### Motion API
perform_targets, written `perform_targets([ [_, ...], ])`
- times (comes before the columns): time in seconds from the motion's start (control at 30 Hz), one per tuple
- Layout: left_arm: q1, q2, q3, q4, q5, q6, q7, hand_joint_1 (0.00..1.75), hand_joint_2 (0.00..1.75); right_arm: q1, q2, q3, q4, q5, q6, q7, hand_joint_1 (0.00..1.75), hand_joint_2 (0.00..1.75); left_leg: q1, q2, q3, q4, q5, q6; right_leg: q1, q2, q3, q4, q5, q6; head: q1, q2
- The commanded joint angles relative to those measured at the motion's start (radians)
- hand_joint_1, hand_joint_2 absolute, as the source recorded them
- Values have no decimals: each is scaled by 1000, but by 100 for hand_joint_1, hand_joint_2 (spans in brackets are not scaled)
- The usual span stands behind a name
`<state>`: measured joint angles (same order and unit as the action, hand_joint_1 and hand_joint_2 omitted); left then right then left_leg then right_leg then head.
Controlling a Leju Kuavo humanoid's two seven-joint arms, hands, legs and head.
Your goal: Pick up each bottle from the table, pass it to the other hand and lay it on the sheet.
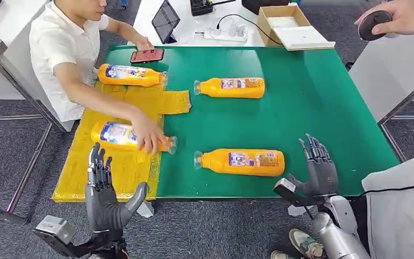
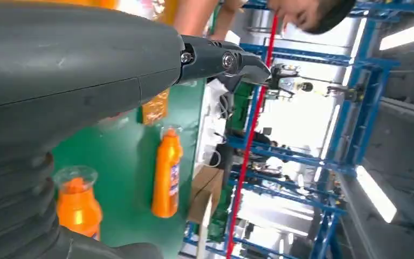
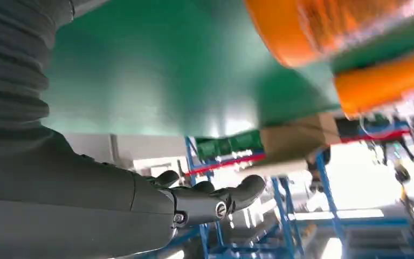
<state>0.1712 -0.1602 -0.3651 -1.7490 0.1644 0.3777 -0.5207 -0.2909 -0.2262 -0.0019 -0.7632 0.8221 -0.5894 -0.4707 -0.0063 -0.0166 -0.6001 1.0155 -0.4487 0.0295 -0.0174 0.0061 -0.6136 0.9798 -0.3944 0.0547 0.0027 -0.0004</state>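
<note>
4 bottles [image 1: 241, 162] lengthwise across the table [image 1: 323, 97], caps inward (2 on the sheet [image 1: 116, 172]); both hands' fingers [image 1: 98, 162] spread, empty.

Four orange bottles [image 1: 239, 162] lie on the green table [image 1: 312, 97]; a person's hand [image 1: 148, 136] grips one on the yellow sheet [image 1: 113, 167]

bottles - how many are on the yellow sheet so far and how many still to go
Done: two bottles lie on the yellow sheet, the far one and the near one, which a person's hand is touching. In hand: nothing; the left hand and right hand are both empty. Left: two bottles on the green table, far and near.
</note>
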Motion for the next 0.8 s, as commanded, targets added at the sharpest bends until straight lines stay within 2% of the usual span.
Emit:
perform_targets([
  [0.03, -56, 29, -49, 102, 1, 13, 9, 0, 175, -133, 40, -2, 267, 5, 10, 11, 0, 175, 0, 2, 2, -1, 0, -1, 1, 1, 2, -1, 0, -1, 0, 0],
  [0.17, -57, 33, -54, 97, 0, 22, 12, 0, 175, -145, 49, 7, 282, 6, 32, 4, 0, 175, 1, 3, 5, -2, -1, -2, 1, 1, 4, -2, -1, -2, 0, 0],
  [0.4, -87, 24, -78, 117, -9, 17, 12, 0, 175, -175, 137, 69, 309, 7, 98, -52, 0, 175, 1, 4, 3, -1, -1, -2, 1, 2, 2, -1, 0, -2, 0, 0],
  [0.6, -91, 22, -84, 120, -8, 10, 11, 0, 175, -181, 154, 101, 283, 6, 113, -74, 0, 175, 1, 3, 3, -1, -1, -2, 1, 2, 2, -1, 0, -2, 0, 0],
  [0.8, -93, 29, -92, 129, 11, -23, 37, 0, 175, -159, 161, 148, 245, -19, 177, -61, 0, 175, 1, 3, 4, -1, -1, -2, 1, 1, 3, 0, -1, -2, 0, 0],
])
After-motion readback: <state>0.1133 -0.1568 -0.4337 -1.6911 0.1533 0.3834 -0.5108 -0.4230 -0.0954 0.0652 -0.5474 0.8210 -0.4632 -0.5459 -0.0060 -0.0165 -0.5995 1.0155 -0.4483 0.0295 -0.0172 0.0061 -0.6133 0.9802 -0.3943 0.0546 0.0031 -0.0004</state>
